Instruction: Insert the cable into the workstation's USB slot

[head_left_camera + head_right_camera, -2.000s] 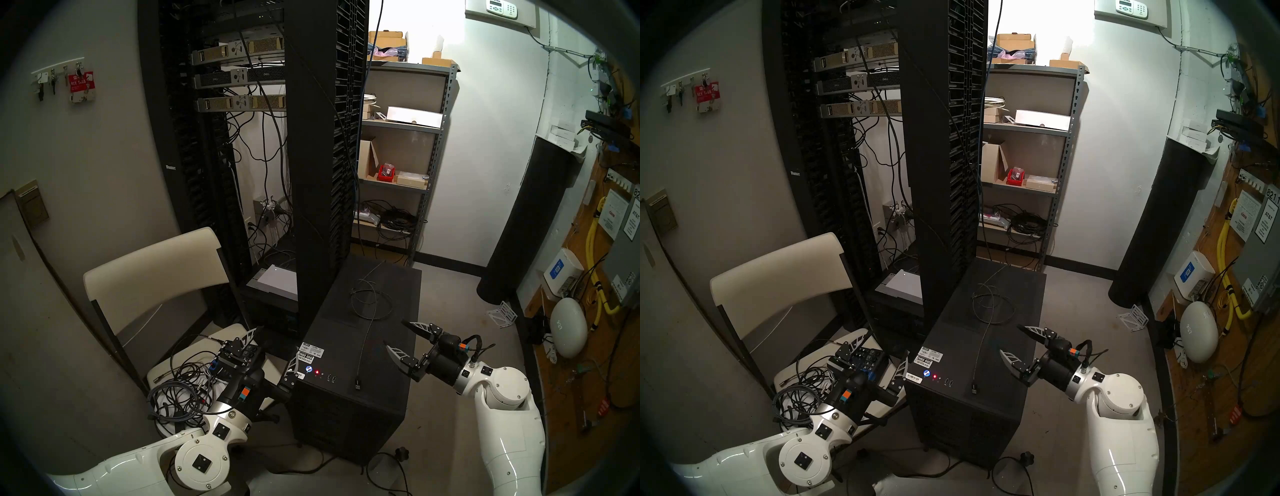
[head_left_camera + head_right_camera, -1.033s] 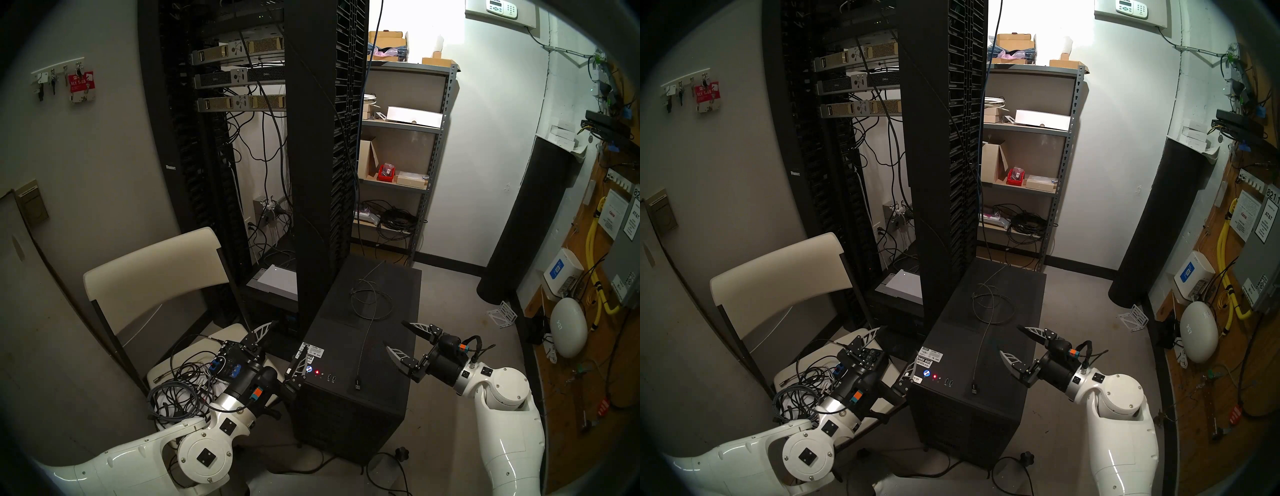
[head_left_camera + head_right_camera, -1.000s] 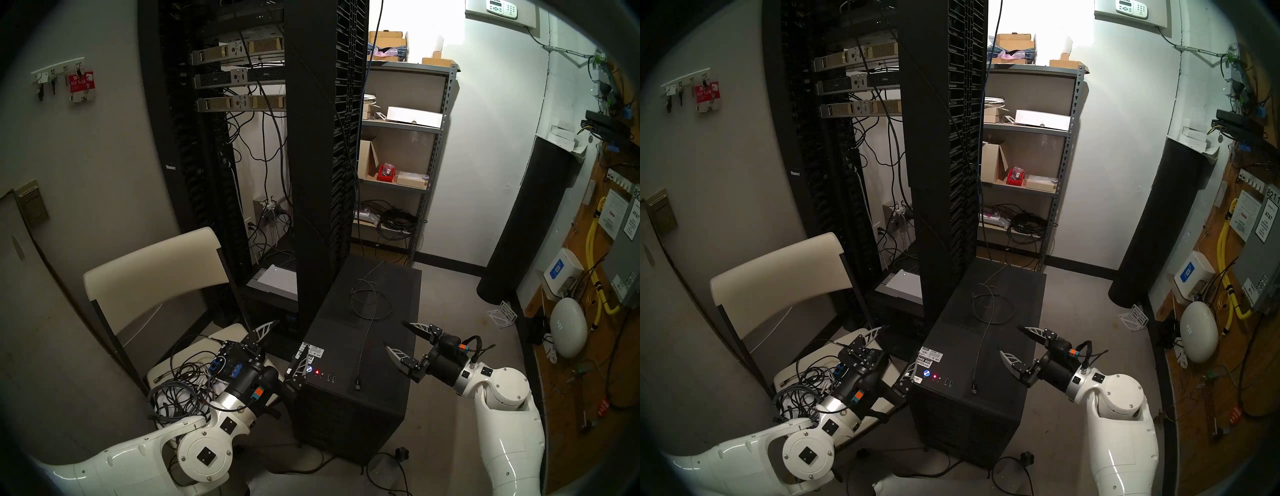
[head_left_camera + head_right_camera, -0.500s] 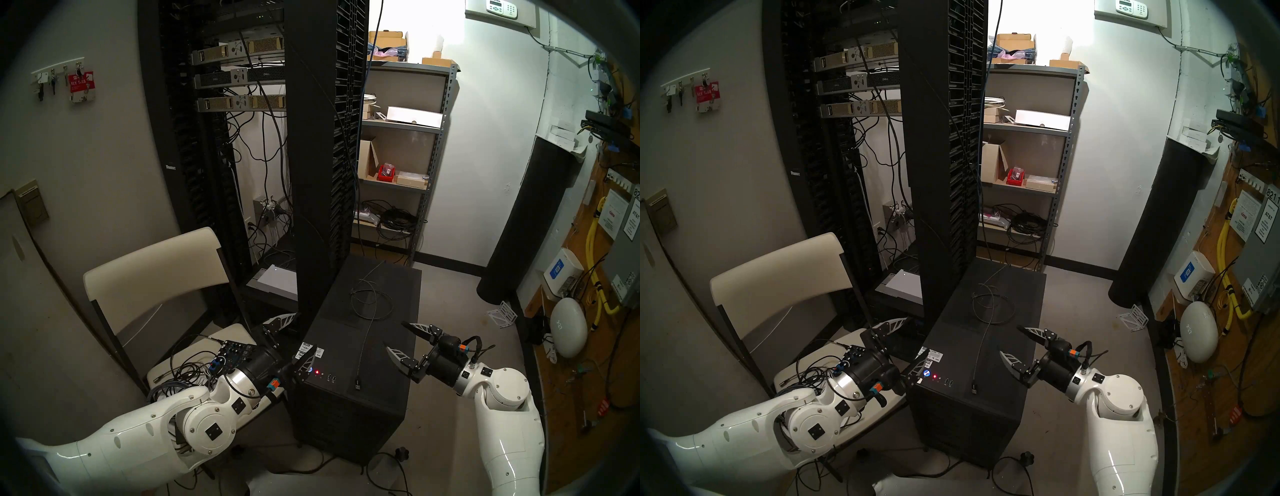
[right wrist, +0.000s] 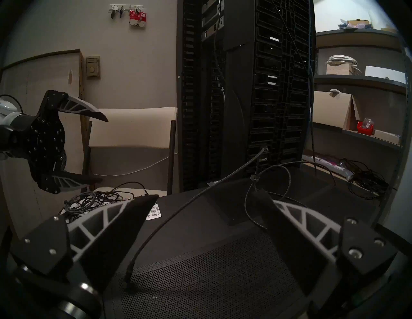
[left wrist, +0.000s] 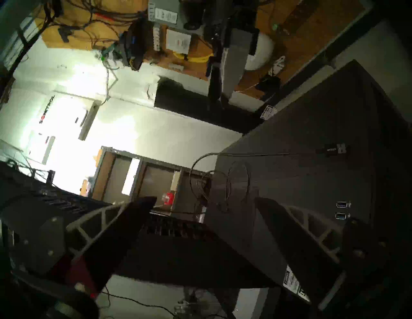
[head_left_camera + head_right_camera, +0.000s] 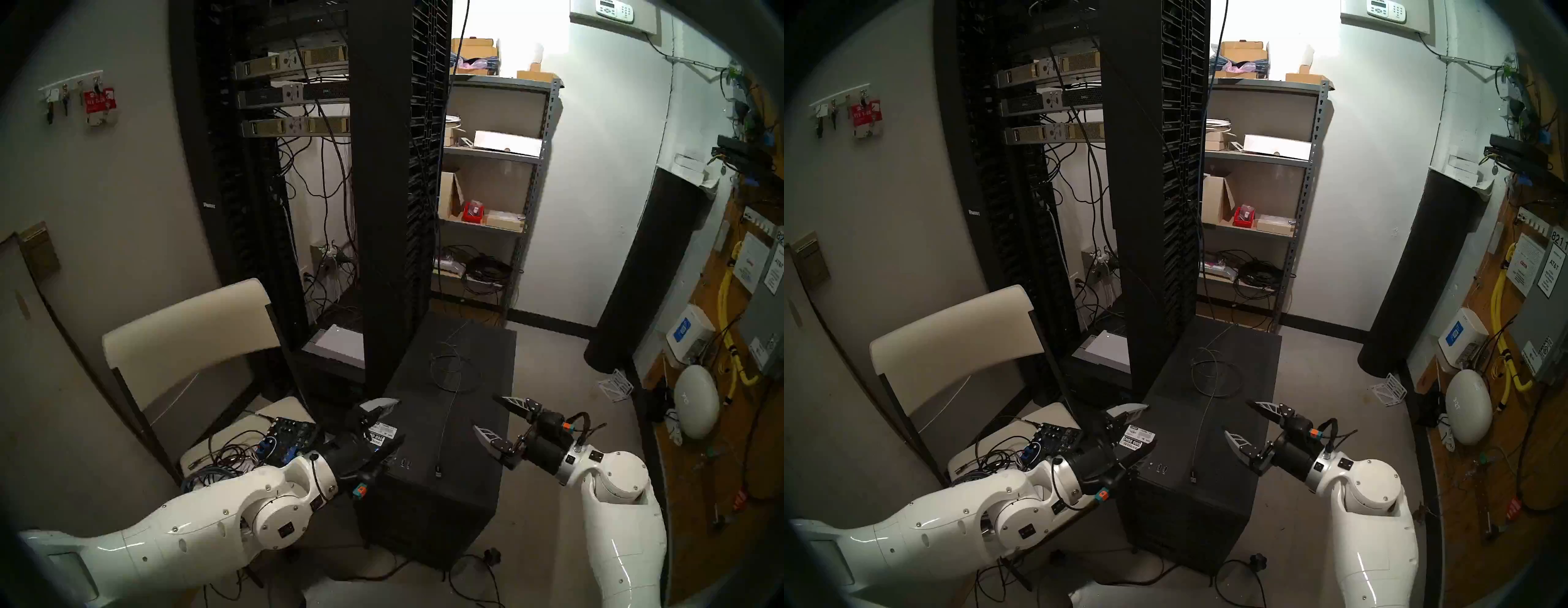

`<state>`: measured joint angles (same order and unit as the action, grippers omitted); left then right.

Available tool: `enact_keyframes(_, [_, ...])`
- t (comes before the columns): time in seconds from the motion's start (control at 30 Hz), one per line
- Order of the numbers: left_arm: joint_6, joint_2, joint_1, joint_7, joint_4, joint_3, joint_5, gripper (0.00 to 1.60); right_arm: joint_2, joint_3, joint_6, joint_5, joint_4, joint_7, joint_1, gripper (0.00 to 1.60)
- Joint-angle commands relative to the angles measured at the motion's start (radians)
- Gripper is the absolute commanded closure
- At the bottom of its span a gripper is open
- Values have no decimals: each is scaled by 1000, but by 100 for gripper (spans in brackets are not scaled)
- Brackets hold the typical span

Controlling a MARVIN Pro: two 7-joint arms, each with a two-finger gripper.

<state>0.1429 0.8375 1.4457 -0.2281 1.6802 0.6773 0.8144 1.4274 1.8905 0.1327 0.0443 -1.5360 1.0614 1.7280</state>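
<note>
Both claws were spread wide and empty. The left gripper [image 7: 392, 422] sat lower center over the workstation [image 7: 466, 429] sticker corner, the right gripper [image 7: 483, 414] at its right edge. The cable [image 7: 445, 424] lay looped on top, its USB plug [image 7: 438, 470] near the front edge.

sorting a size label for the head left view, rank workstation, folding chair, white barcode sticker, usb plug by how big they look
1. workstation and folding chair: alike, and the arm hides part of each, so unranked
2. white barcode sticker
3. usb plug
</note>
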Motion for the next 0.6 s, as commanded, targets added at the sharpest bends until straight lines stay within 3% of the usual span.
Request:
enact_keyframes(0.0, [42, 74, -107, -49, -58, -46, 175, 0, 2, -2, 1, 4, -14, 1, -11, 0])
enact_keyframes(0.17, [46, 105, -148, -93, -124, -84, 296, 0, 3, -1, 1, 3, -14, 2, -11, 0])
enact_keyframes(0.23, [49, 115, -161, -116, -155, -91, 332, 22, 4, 0, 1, 2, -15, 3, -11, 0])
enact_keyframes(0.27, [51, 119, -168, -128, -171, -95, 351, 24, 4, 0, 1, 2, -15, 3, -11, 0])
enact_keyframes(0.33, [48, 128, -173, -151, -195, -96, 372, 14, 4, 0, 0, 2, -15, 3, -11, 0])
enact_keyframes(0.57, [63, 149, -218, -212, -275, -114, 463, 9, 6, 2, 0, 0, -15, 5, -12, 0])
